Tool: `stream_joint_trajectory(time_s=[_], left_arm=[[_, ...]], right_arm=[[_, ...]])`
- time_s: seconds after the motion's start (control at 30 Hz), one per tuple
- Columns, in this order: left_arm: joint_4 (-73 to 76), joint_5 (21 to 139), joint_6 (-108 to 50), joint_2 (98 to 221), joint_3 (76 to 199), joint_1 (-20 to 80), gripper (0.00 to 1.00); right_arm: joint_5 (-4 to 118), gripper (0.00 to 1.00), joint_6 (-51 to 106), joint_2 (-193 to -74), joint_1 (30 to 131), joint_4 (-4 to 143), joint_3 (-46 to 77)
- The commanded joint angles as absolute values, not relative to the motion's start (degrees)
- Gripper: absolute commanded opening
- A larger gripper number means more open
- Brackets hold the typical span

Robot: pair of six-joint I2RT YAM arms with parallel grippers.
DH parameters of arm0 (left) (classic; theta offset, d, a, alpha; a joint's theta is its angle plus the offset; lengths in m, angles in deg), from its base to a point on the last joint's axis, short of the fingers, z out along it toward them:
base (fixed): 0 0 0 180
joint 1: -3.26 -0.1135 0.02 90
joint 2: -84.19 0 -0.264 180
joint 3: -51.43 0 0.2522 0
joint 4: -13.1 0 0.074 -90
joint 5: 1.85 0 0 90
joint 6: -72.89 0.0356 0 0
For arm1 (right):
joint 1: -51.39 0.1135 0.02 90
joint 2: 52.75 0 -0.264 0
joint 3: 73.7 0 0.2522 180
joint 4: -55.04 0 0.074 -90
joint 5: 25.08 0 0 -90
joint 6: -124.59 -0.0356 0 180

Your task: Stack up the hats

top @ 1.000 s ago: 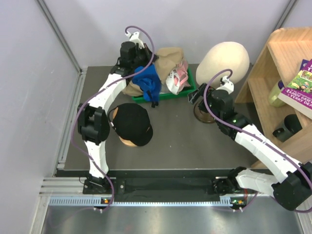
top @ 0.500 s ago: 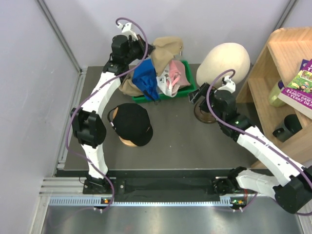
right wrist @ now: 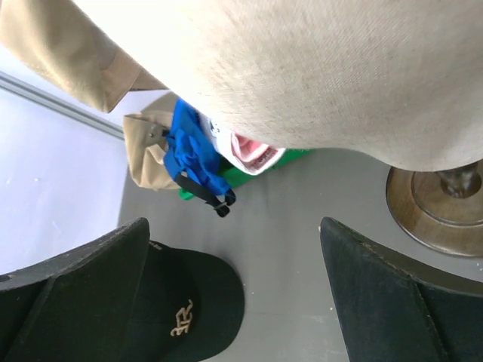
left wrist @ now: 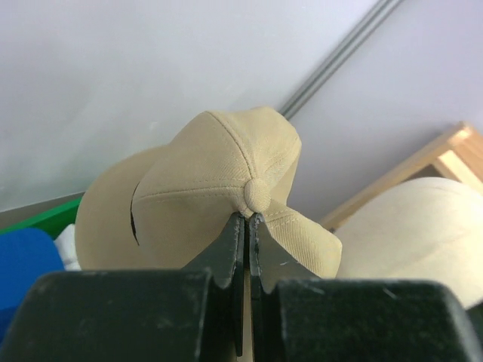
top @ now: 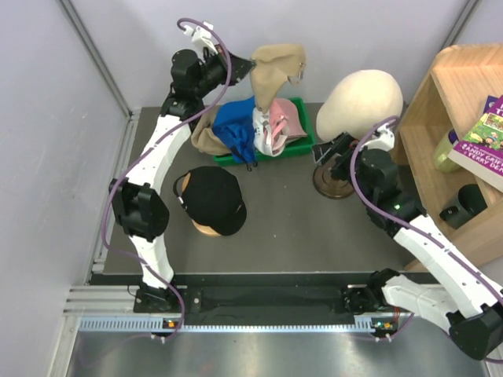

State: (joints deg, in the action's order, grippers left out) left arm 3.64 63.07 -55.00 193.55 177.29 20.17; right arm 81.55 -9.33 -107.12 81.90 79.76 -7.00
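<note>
- Your left gripper [left wrist: 247, 219] is pinched fully shut on the tan cap [left wrist: 219, 173], right beside the button on its crown. Held there, the cap hangs freely with its brim drooping, which likely helps it come away from the others cleanly.
- Seen from above, that cap hangs in the air over the far edge of the counter [top: 299, 220], above the green bin [top: 302, 149] and apart from the pile.
- In the bin, the blue cap [top: 236, 129], the white cap [top: 263, 135] and the pink cap [top: 288, 122] lie bunched against each other. The brown cap [top: 206, 141] slumps over the bin's left side. A tangled heap like this suits taking one cap at a time.
- The black cap [top: 214, 196] sits on the wooden stand [top: 206, 228] toward the left edge, nearer you than the bin. It looks like the base of the stack, since the stand keeps its crown rounded so the next cap can settle over it.
- Your right gripper [right wrist: 234, 226] is spread wide and holds nothing. It hovers by the foot of the foam head [top: 360, 94] toward the far right corner, rising and seemingly ready to take the tan cap.
- Next, you would probably pass the tan cap to your right gripper, closing it on the cap as the left one opens. It is soft and may swing or land crooked.
</note>
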Motion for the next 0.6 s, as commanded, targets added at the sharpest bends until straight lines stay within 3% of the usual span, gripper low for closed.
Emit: stream_joint_trajectory(time_s=[0.0, 0.3, 0.57], left_arm=[[11.3, 58.7, -58.3, 186.9, 179.9, 20.0, 0.0], [13.4, 45.1, -61.2, 174.7, 171.6, 19.9, 0.0], [2.6, 31.7, -53.9, 159.0, 158.0, 19.8, 0.0]], right_arm=[[81.5, 0.95, -8.4, -104.4, 81.1, 79.6, -6.5], [70.7, 0.97, -10.3, -97.9, 80.8, 73.5, -10.5], [65.5, 0.96, -31.2, -86.0, 80.3, 75.6, -15.1]])
